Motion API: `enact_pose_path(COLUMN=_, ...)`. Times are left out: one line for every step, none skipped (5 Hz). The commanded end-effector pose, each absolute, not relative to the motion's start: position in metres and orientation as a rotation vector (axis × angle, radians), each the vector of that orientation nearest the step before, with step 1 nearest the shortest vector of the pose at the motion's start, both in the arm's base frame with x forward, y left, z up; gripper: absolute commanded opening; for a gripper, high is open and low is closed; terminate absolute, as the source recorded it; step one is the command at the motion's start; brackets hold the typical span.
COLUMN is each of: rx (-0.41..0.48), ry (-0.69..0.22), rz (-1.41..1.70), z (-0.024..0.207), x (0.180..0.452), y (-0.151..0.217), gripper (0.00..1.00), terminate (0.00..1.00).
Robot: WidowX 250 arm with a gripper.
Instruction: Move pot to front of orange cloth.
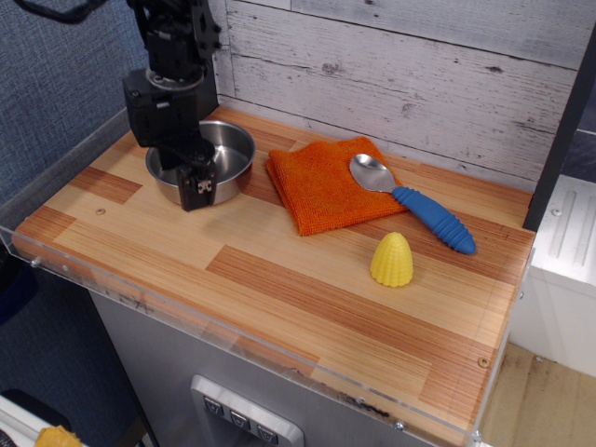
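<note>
In the single view, the claw [196, 189] hangs at the front rim of the pot [226, 149], left of the orange cloth [328, 183]. Whether it grips, I cannot tell. Once the grasping step is done, carry the pot toward the table [307, 289] front.

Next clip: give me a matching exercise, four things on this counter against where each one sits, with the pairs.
Things:
1. pot
2. spoon
3. corn toy
4. hand

Places:
A. bowl end resting on the orange cloth
B. alone on bare wood, nearer the front edge than the cloth
C. at the pot's front rim
D. left of the cloth, near the back wall

Pairs: 1-D, 2-A, 3-B, 4-C
</note>
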State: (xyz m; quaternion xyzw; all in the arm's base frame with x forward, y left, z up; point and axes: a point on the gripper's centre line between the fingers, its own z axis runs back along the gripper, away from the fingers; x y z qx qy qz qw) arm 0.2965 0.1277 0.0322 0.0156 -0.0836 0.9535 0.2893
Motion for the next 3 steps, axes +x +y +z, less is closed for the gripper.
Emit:
enact_pose_path(rx=0.014, ry=-0.263, rz=2.511, z=0.0316, x=0.3028, y=0.1237, gripper=1.0, terminate=0.0)
enact_pose_path(rx=0.033, ry=-0.259, rz=2.483, z=0.0311, x=0.304, y=0.1216, gripper=0.0, terminate=0.0)
enact_pose_path(rx=0.03, ry=-0.247, rz=2.466, z=0.0326, x=0.3032, y=0.1192, gripper=0.0, terminate=0.0)
